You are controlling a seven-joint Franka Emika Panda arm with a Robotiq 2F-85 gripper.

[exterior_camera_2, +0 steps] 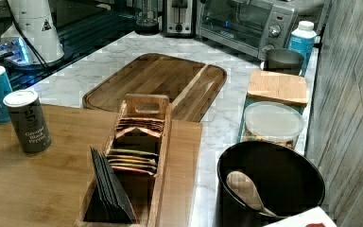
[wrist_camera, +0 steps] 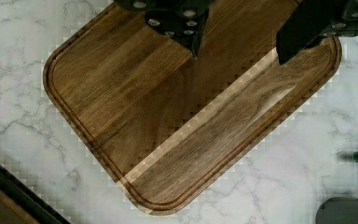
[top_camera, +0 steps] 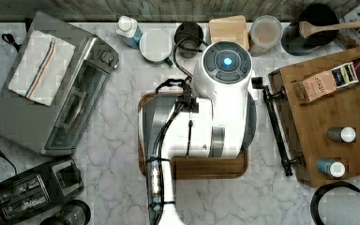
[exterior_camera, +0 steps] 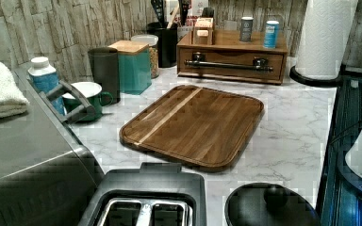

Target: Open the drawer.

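A: Where was the arm (top_camera: 201,117)?

B: In the top view the white arm rose from the bottom edge and reached up the middle of the frame, its wrist cap with a blue light uppermost. Its base (exterior_camera_2: 33,28) stood at the right view's upper left.

A: And the gripper (wrist_camera: 237,49)?

B: In the wrist view it pointed down, two dark fingers (wrist_camera: 298,37) set well apart, nothing between them.

We see a cutting board (exterior_camera: 194,125) on the marble counter; beside it stand a green mug (exterior_camera: 86,96) and a teal canister (exterior_camera: 133,66).
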